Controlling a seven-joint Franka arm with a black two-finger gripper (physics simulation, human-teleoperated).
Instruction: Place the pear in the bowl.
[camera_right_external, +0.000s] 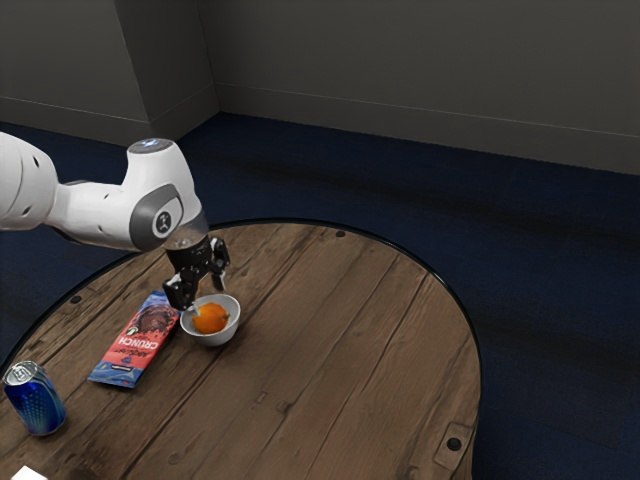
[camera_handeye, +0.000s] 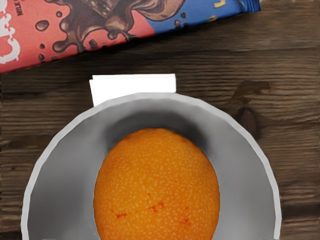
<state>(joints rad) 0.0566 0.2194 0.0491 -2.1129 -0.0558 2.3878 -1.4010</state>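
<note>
Exterior view: gripper (camera_right_external: 207, 298) above the bowl (camera_right_external: 218, 340), fingers parted and released, fruit (camera_right_external: 211, 319) (orange-like, oddly) inside it; placing looks done, so rise clear

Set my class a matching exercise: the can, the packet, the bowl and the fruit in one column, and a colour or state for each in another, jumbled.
Column one
1. Can
2. Packet
3. Bowl
4. Fruit

Column two
A. Orange all over, sitting inside something else
B. Red and blue, lying flat
C. Pale, with something round in it
D. Mainly blue, standing upright

Right pairs: 1-D, 2-B, 3-C, 4-A
</note>
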